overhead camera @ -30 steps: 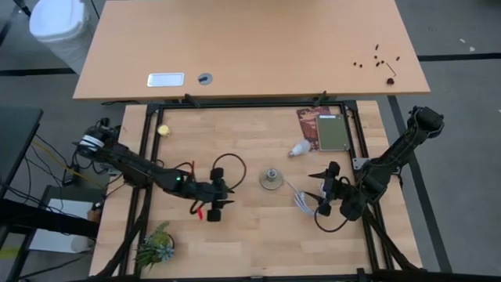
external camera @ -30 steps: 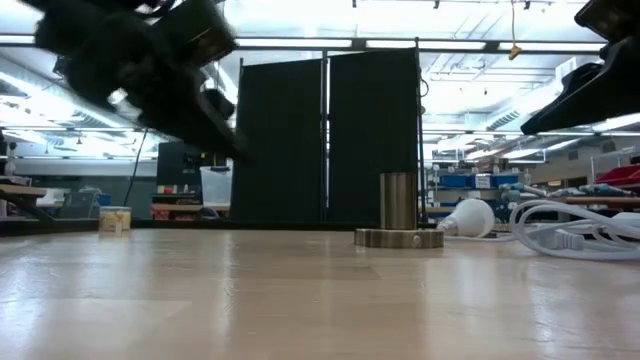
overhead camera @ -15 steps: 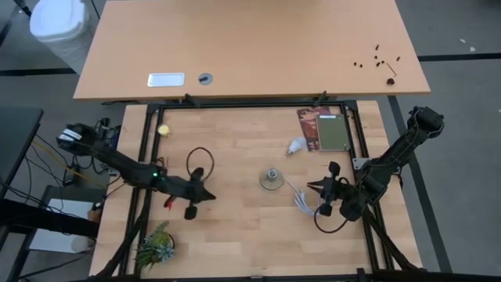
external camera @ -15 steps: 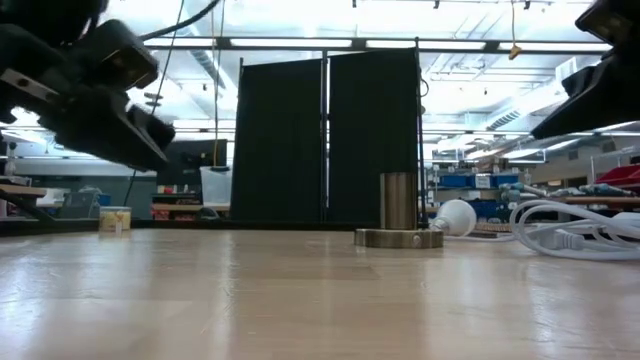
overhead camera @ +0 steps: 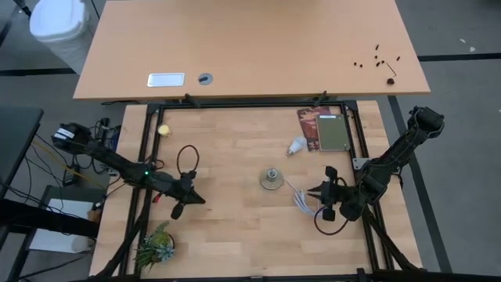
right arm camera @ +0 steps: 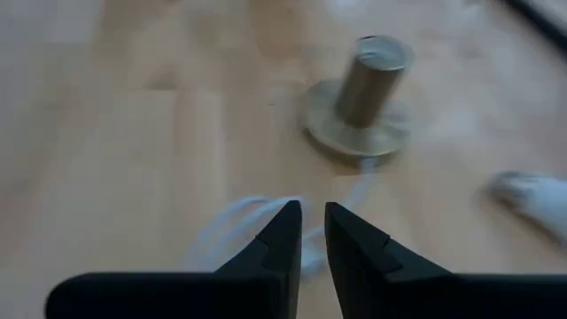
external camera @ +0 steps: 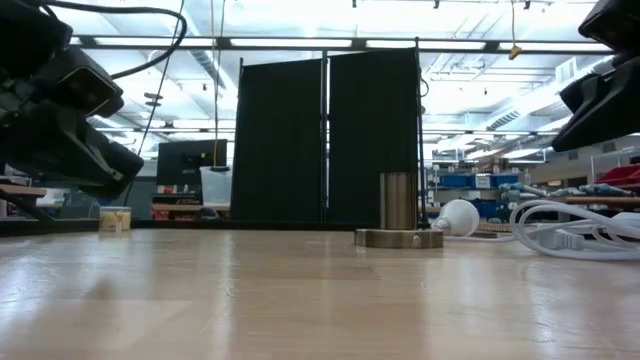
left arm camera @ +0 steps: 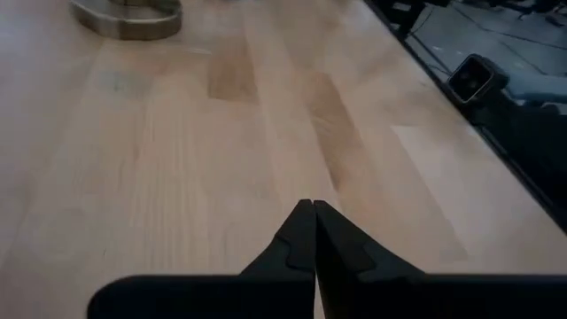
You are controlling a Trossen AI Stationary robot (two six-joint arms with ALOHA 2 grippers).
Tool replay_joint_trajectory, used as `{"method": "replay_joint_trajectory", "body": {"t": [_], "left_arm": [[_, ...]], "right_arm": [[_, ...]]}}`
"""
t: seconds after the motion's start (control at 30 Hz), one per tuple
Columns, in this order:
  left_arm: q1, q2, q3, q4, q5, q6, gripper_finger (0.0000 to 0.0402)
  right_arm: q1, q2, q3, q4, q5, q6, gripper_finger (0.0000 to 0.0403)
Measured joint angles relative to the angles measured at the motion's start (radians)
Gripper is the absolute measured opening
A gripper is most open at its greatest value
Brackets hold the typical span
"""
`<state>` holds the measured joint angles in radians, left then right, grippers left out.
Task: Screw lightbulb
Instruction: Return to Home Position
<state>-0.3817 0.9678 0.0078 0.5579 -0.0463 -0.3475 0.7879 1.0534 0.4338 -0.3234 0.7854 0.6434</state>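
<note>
The lightbulb (overhead camera: 296, 146) lies on its side on the wooden table, right of centre toward the far edge; the low view shows the lightbulb (external camera: 460, 217) just behind the socket. The round metal socket (overhead camera: 271, 179) stands upright mid-table. My left gripper (overhead camera: 200, 200) is shut and hovers left of the socket with nothing in it; its wrist view shows the fingertips (left arm camera: 312, 208) together over bare wood. My right gripper (overhead camera: 311, 190) is slightly open, right of the socket, pointing at the socket (right arm camera: 363, 97) over the white cord (right arm camera: 235, 221).
A white plug with a coiled cord (overhead camera: 301, 200) lies under my right gripper. A brown card and a grey-green board (overhead camera: 329, 131) sit at the far right. A small yellow object (overhead camera: 163, 130) sits far left, a green plant (overhead camera: 156, 247) near left. A black frame (overhead camera: 145, 157) borders the table.
My left gripper has drawn back toward the table's left edge, away from the socket, and has sunk lower. My right gripper has stayed in place and nearly shut its fingers, which stood spread a second ago.
</note>
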Motion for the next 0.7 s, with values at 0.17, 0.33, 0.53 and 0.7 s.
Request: {"method": "replay_joint_trajectory", "body": {"t": [0.17,0.33,0.53,0.7], "left_arm": [[0.000,-0.001,0.000,-0.065,0.007,-0.001,0.0003],[0.000,-0.001,0.000,-0.122,0.001,-0.054,0.0003],[0.002,-0.001,0.000,-0.142,-0.003,-0.051,0.0003],[0.002,-0.001,-0.001,-0.135,-0.003,-0.049,0.0003]], "right_arm": [[-0.006,0.000,0.000,0.074,-0.096,0.001,0.0062],[-0.007,0.000,0.000,0.135,-0.140,0.001,0.0063],[-0.011,0.000,0.000,0.188,-0.152,0.001,0.0063],[-0.011,-0.011,0.000,0.199,-0.152,0.001,0.0063]]}}
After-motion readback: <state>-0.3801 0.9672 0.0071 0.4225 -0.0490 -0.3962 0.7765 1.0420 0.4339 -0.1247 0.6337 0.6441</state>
